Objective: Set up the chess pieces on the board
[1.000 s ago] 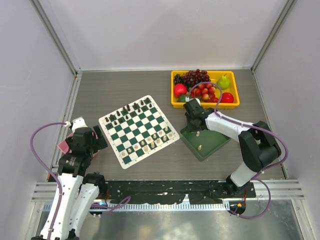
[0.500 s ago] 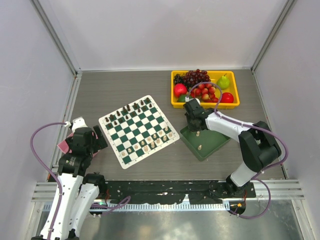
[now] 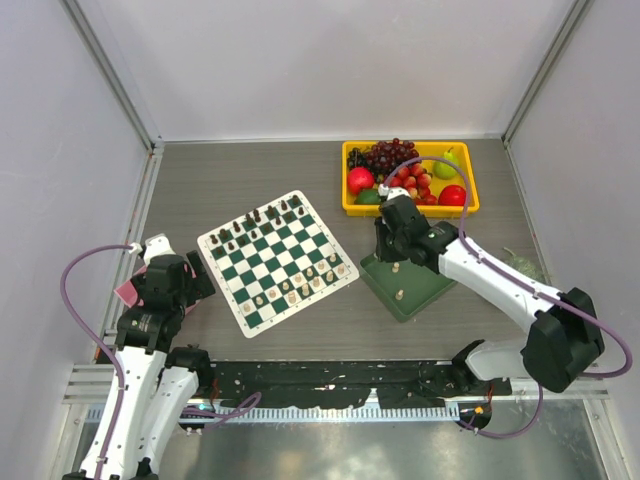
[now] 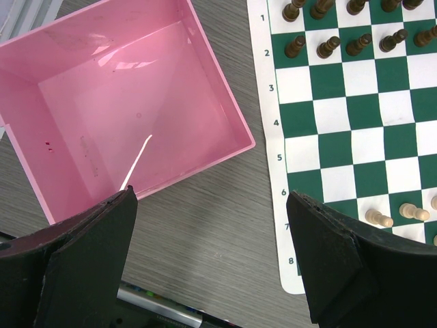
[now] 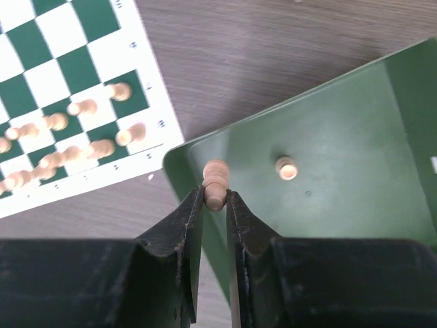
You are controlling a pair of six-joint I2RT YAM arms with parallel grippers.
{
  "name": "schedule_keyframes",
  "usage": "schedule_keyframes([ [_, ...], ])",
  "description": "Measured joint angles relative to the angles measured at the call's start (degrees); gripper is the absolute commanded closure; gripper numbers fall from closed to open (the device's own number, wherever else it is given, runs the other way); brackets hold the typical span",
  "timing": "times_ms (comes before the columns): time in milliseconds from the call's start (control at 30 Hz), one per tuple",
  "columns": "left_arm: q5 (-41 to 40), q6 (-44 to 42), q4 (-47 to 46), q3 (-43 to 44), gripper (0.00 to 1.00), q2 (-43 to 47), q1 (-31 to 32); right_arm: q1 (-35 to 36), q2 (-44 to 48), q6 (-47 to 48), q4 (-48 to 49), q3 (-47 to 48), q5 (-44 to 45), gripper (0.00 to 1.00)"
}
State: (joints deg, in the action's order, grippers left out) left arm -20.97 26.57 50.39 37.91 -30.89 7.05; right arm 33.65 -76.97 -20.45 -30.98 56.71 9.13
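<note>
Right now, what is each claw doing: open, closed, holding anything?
Left gripper: open, holding nothing.
Right gripper: closed on a cream chess piece at the green tray rim.

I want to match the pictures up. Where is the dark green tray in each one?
Top external: the green tray sits right of centre, just right of the board.
Left wrist: not in it.
Right wrist: it fills the right side.
Shared landmark: the board, in all three views.
</note>
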Motion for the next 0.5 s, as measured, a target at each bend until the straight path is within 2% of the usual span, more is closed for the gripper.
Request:
schedule_keyframes([
  [100, 0.0, 0.0, 0.0, 0.0, 0.01, 0.02, 0.0, 3.72, 1.88, -1.33, -1.27, 0.04, -0.26, 0.84],
  [300, 0.0, 0.0, 0.0, 0.0, 0.01, 0.02, 0.0, 15.65, 1.9, -4.68, -3.54, 4.11, 0.0, 0.84],
  [500, 0.0, 0.0, 0.0, 0.0, 0.01, 0.02, 0.0, 26.6, -6.16, -7.06, -2.45, 13.88, 0.48, 0.84],
])
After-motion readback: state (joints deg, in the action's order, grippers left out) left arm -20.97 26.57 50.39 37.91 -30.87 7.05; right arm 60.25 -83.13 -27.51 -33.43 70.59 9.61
